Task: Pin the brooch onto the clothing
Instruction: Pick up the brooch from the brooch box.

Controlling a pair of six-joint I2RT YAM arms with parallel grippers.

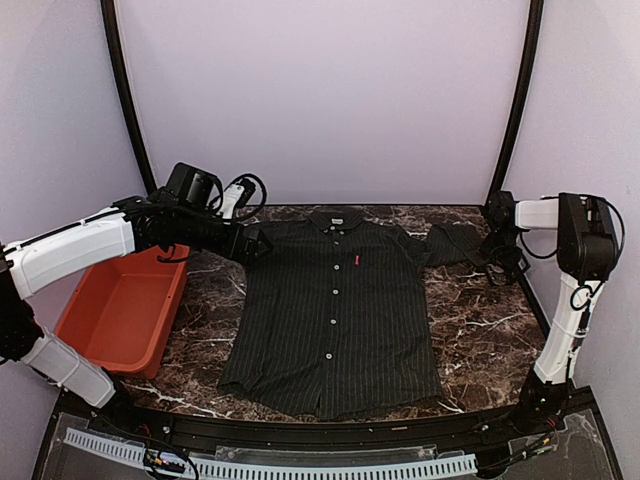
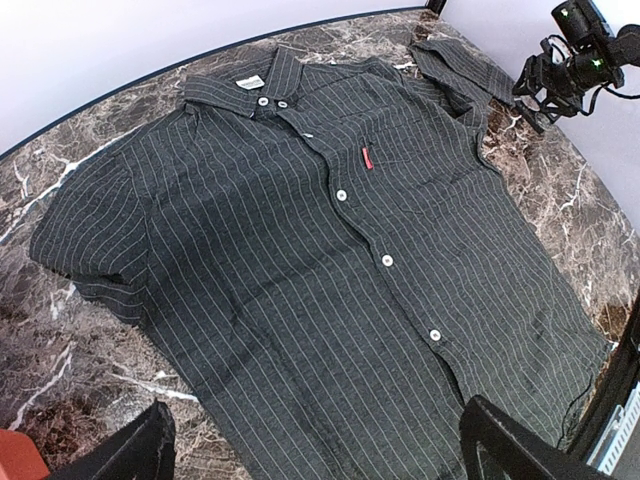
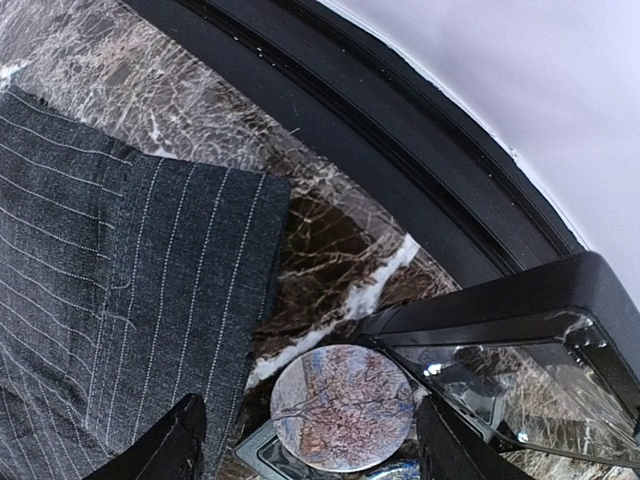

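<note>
The two arm bases are bolted at the near edge of the dark marble table (image 1: 200,330). Just past them the shirt (image 1: 335,320) is laid flat in the middle of the table, front up. Its hem is turned toward the arms and its collar (image 1: 337,218) toward the back. It is buttoned shut, and a row of white buttons (image 2: 342,195) is seen down its front. A tiny red tag (image 2: 367,158) is seen on the chest. A red tub (image 1: 120,310) is set at the left edge of the table, near the shirt but not touching it.

Farther back, the left gripper (image 1: 255,243) is held up over the left sleeve. Its fingers are spread wide and nothing is held between them.

At the far right corner, the right gripper (image 3: 310,405) is held low by the end of the other sleeve (image 3: 150,300). The brooch (image 3: 342,408), a round disc with a picture of bare branches, is seen between its two fingers (image 3: 180,440). The fingers are apart. A gap is seen between one finger and the disc. It cannot be told whether the disc is touched by the other finger. The brooch is not yet pinned on the shirt. A clear box (image 3: 520,390) with a black rim is seen just beside the disc. A pale wall (image 1: 320,100) is seen behind it all.
</note>
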